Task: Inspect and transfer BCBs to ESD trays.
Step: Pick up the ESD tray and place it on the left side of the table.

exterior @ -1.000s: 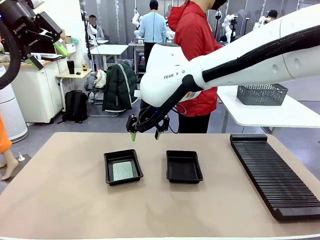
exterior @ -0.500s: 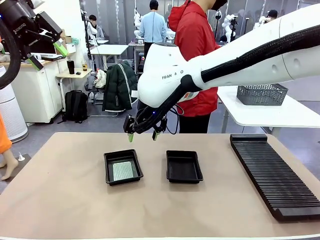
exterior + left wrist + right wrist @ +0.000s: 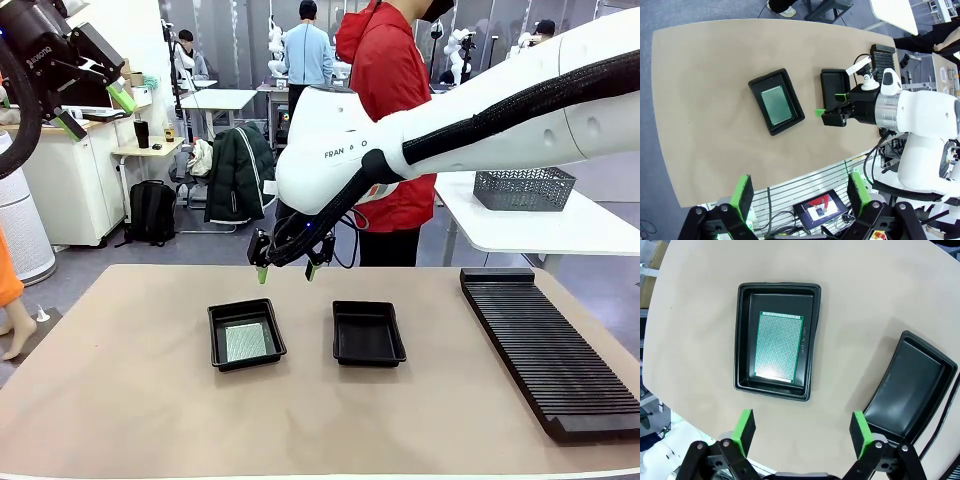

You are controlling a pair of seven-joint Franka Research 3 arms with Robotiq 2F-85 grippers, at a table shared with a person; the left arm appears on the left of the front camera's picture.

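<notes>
A thin green rectangular circuit board (image 3: pixel 250 342) is lying flat inside a shallow black plastic tray (image 3: pixel 246 304) on the tan tabletop (image 3: pixel 130 400), a matching tray (image 3: pixel 369 335) sitting just beside it, as the right arm's fingers (image 3: pixel 261 275) are hovering spread wide above the trays' far side and the left arm's fingers (image 3: pixel 122 98) are hanging open, raised well apart
</notes>
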